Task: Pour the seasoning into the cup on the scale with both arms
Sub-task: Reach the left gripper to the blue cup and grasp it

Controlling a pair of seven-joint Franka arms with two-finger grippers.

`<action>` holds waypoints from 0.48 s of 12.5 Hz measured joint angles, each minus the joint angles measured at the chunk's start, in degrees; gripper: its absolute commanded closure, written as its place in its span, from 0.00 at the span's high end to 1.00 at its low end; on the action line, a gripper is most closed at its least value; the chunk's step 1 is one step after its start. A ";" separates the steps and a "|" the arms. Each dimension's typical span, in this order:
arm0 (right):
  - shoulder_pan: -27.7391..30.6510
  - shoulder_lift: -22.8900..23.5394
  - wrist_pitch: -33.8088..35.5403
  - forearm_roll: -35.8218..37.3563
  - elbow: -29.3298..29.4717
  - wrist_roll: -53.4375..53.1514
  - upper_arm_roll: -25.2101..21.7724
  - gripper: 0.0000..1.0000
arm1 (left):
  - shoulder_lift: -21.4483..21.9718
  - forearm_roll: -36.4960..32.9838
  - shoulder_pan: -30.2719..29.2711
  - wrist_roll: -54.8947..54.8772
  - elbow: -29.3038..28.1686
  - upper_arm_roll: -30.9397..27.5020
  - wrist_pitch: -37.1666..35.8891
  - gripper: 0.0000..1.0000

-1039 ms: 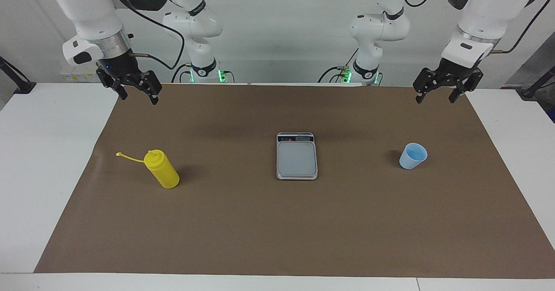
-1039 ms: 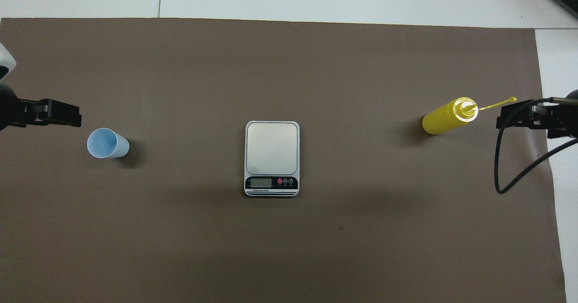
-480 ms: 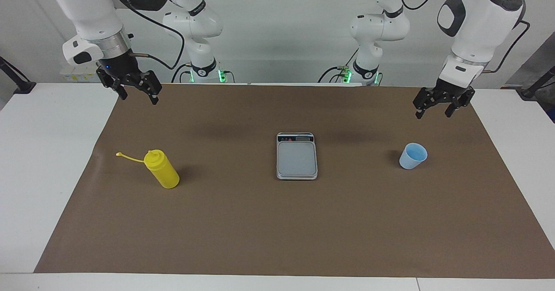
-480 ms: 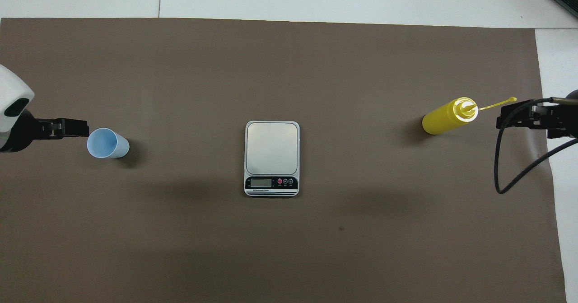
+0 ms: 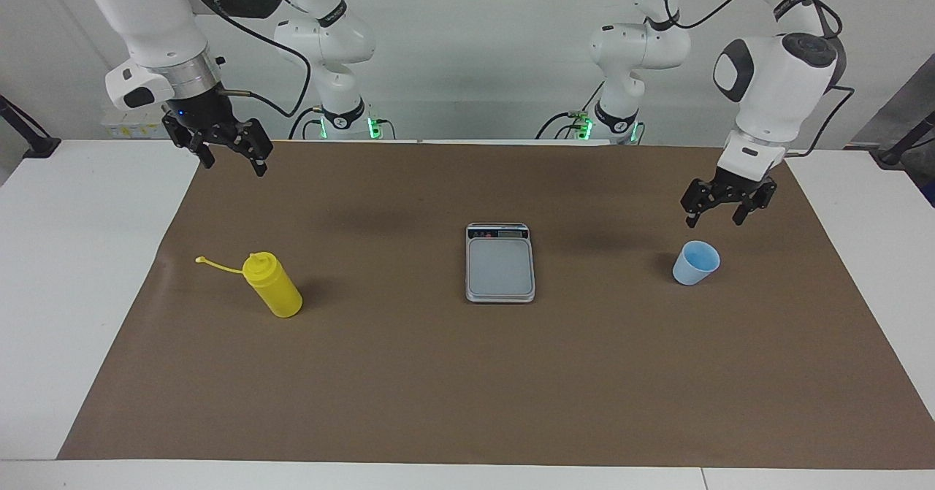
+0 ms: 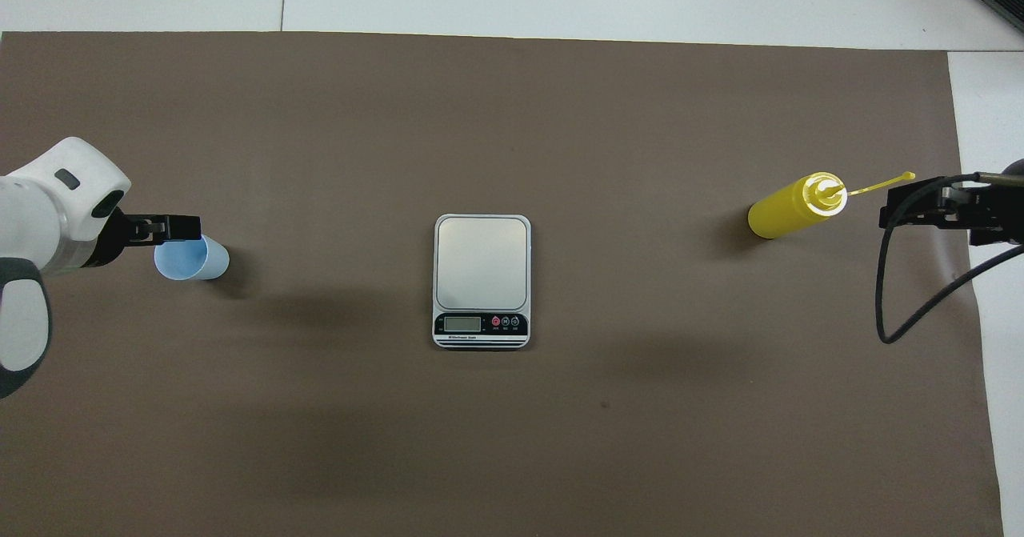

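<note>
On the brown mat (image 5: pixel 467 373) everything sits in one row across the middle: seasoning bottle (image 5: pixel 272 294) toward the right arm's end, scale (image 5: pixel 500 263) centred, cup (image 5: pixel 695 262) toward the left arm's end. All three well apart, wide bare mat between them and on the side away from the robots. Scale's display strip faces the robots; weighing plate is bare. Bottle stands upright near the mat's edge, its tip strap sticking out toward the white table (image 5: pixel 73 271) at that end. Cup upright, mouth up, also not far from the mat's end edge.

Left arm (image 5: pixel 774 74) comes in from its base, elbow high, forearm angled down, wrist pointing down at the mat. Left gripper (image 5: pixel 717 209) hangs in the air just above the cup, slightly to the robots' side of it; in the overhead view its fingertips overlap the cup's rim (image 6: pixel 178 242), but the facing view shows a gap, so no contact. Fingers spread apart, nothing between them.

Right arm (image 5: pixel 157 30) waits, raised over the mat's corner nearest its base. Right gripper (image 5: pixel 232 155) points down and hangs high, well clear of the bottle, over the mat's edge. Fingers spread, holding nothing.

Cup is not on the scale.
</note>
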State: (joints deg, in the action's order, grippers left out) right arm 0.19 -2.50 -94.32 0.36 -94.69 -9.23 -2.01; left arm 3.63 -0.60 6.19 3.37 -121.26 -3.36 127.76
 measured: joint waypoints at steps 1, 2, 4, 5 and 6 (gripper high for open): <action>0.00 0.00 0.00 0.00 0.00 0.00 0.00 1.00 | -1.71 0.00 0.00 0.00 -0.01 0.06 1.46 1.00; 0.00 0.00 0.00 0.00 0.00 0.00 0.00 1.00 | -3.25 0.00 0.00 0.00 -0.17 0.07 3.06 1.00; 0.00 0.00 0.00 0.00 0.00 0.00 0.00 1.00 | -4.63 0.00 0.00 0.00 -2.06 0.08 6.94 1.00; 0.00 0.00 0.00 0.00 0.00 0.00 0.00 1.00 | -4.70 0.00 0.00 0.00 -3.51 0.08 8.67 1.00; 0.00 0.00 0.00 0.00 0.00 0.00 0.00 1.00 | -4.70 0.00 0.00 0.00 -4.51 0.08 9.60 1.00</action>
State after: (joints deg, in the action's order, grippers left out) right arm 0.19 -2.50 -94.32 0.36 -94.68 -9.23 -2.01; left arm -1.07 -0.60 6.19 3.37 -125.77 -3.28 137.35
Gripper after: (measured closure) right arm 0.000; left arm 0.000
